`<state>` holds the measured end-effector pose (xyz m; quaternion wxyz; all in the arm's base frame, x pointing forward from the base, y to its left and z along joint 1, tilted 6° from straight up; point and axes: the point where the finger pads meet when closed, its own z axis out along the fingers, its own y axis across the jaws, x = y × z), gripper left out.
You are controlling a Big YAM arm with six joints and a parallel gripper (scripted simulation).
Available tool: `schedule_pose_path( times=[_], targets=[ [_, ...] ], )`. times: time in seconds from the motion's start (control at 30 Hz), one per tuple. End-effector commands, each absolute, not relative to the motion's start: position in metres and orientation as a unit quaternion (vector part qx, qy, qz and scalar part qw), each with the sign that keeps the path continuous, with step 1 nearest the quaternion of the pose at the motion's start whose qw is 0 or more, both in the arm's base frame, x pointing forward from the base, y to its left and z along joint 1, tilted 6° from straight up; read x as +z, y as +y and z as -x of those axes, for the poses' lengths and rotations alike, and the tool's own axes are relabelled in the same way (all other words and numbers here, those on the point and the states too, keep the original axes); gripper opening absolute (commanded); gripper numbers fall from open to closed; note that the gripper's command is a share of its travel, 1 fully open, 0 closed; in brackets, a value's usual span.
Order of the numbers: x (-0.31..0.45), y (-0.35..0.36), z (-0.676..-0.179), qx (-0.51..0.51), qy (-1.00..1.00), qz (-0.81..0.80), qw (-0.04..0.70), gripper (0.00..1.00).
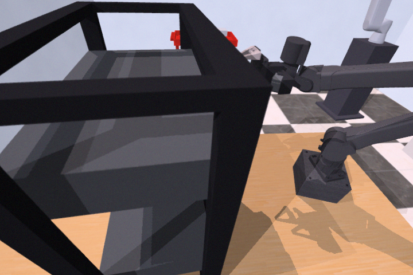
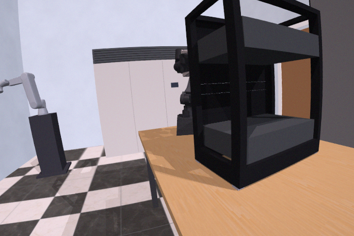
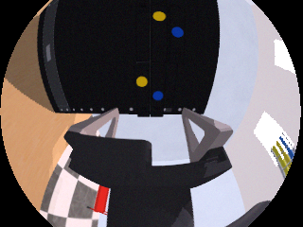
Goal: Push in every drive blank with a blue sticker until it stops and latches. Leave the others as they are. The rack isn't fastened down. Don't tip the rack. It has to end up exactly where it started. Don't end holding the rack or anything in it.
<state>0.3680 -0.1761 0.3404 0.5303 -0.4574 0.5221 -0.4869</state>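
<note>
The black open-frame rack (image 1: 122, 129) stands on the wooden table, also in the exterior view (image 2: 255, 94). In the wrist view its dark front face (image 3: 135, 44) fills the upper part. On it I see two blue stickers (image 3: 178, 32) (image 3: 158, 96) and two yellow stickers (image 3: 159, 17) (image 3: 142, 81). My gripper (image 3: 150, 111) is open and empty, its fingertips just below the rack face, apart from it. In the top view the gripper (image 1: 254, 53) is high beside the rack's upper front corner. The drive blanks' fronts are too dark to tell apart.
Grey trays (image 2: 258, 136) sit inside the rack. The arm's base (image 1: 322, 175) is mounted on the table to the right of the rack. A second grey arm on a dark pedestal (image 2: 47, 144) stands on the checkered floor. White cabinets (image 2: 132, 103) are behind.
</note>
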Motion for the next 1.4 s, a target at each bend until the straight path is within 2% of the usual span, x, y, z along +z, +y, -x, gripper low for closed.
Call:
schedule_pose_path(
  times=[0.0,0.3,0.33,1.37],
  targets=[
    [0.3659,-0.1775,-0.3706,-0.504,0.502,0.456,0.535,1.00],
    [0.3659,-0.1775,-0.3706,-0.504,0.502,0.456,0.535,1.00],
    [0.3659,-0.1775,-0.3706,-0.504,0.502,0.456,0.535,0.00],
    [0.3659,-0.1775,-0.3706,-0.504,0.502,0.456,0.535,0.00]
  ],
)
